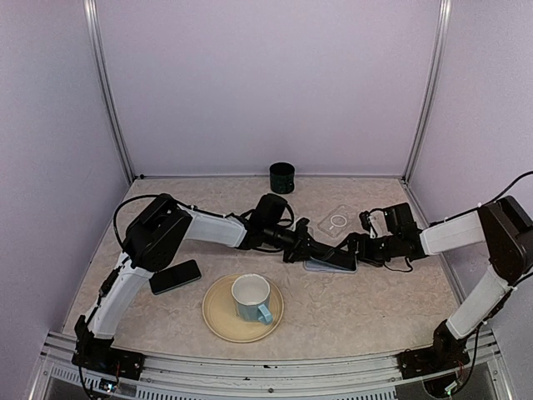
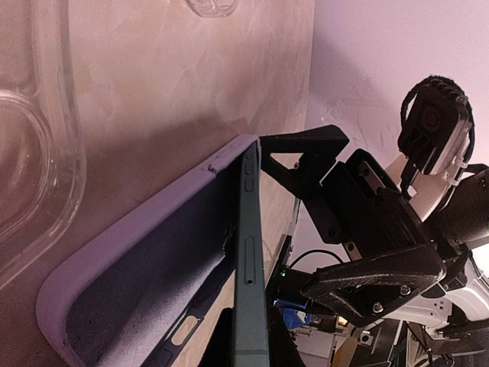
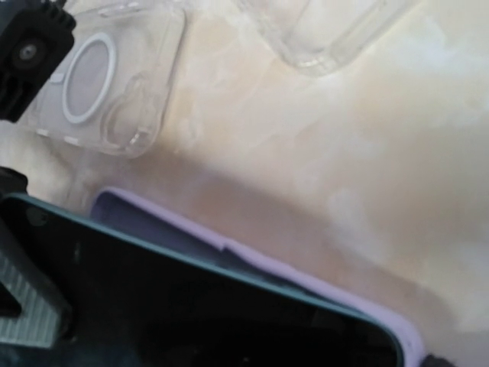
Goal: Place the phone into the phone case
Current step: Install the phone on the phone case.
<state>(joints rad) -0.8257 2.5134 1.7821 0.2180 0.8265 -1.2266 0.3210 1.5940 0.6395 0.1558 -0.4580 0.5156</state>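
My left gripper (image 1: 310, 248) is shut on the teal-edged phone (image 1: 326, 257) and holds it tilted over the lilac phone case (image 1: 335, 269) on the table. In the left wrist view the phone (image 2: 248, 252) is seen edge-on between my fingers (image 2: 220, 345), one short end down in the case (image 2: 145, 260). My right gripper (image 1: 356, 250) is at the case's far end with its jaws apart, one finger (image 2: 306, 153) against the case's end. In the right wrist view the phone's dark screen (image 3: 191, 306) covers most of the case (image 3: 306, 279).
A clear case with a white ring (image 1: 337, 221) lies just behind, and a second clear case (image 3: 336, 30) is beside it. A second dark phone (image 1: 176, 276) lies at the left. A plate (image 1: 218, 321) with a cup (image 1: 251, 298) sits near the front. A black cup (image 1: 282, 177) stands at the back.
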